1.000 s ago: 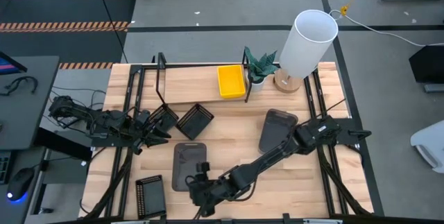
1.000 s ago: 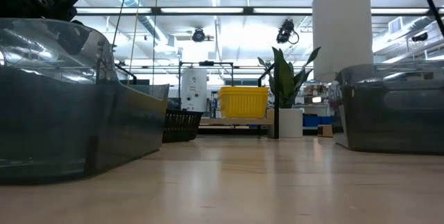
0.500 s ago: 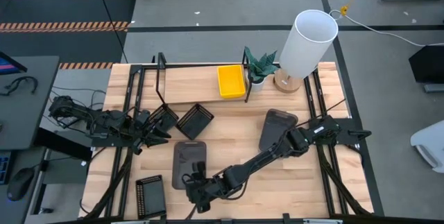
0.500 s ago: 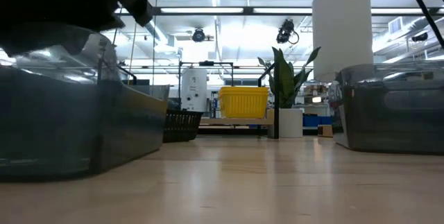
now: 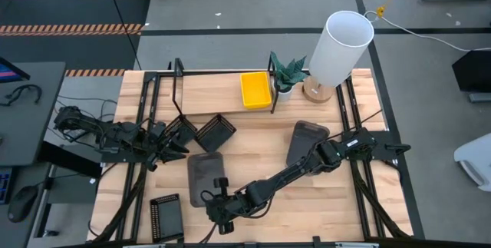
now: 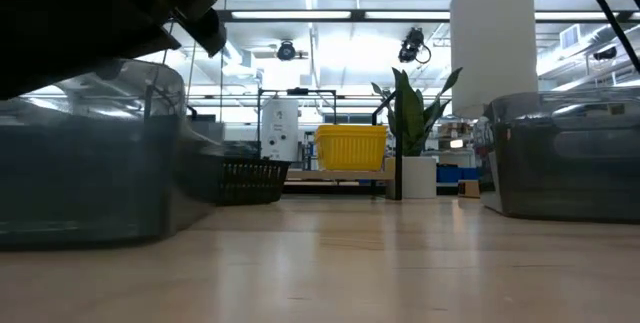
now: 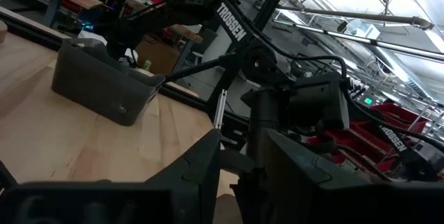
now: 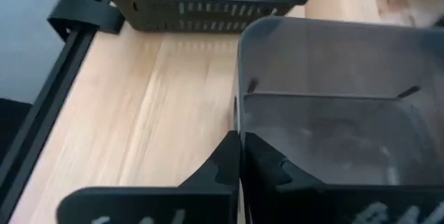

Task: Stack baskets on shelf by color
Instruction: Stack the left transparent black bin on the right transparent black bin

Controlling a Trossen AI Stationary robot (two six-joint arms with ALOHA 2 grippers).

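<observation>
A smoky grey basket (image 5: 203, 173) lies near the table's front middle, and my right gripper (image 5: 214, 195) is shut on its near end. A second grey basket (image 5: 307, 142) lies right of centre. A yellow basket (image 5: 255, 89) stands on the shelf (image 5: 211, 87) at the back. Two black slatted baskets (image 5: 182, 130) (image 5: 216, 133) sit in front of the shelf. My left gripper (image 5: 182, 147) waits beside the left one, its fingers (image 7: 205, 165) apart; I cannot tell whether it touches the basket. My right gripper pinches the grey basket's near end wall (image 8: 240, 116) at its rim, one finger inside and one outside. The fingers (image 8: 225, 156) slant down from the table's right and lie along the wall. In the low view the basket's bottom (image 6: 90, 238) looks to rest on the table.
A third black slatted basket (image 5: 165, 217) lies at the near left corner, beside a black frame rail (image 8: 41, 106). A potted plant (image 5: 288, 71) and a white lamp (image 5: 341, 44) stand at the back right. Bare wood lies between the two grey baskets.
My right gripper has come down onto the grey basket's near end. The basket has slid a little toward the far left and turned slightly. In the low view it has drawn away from the camera.
</observation>
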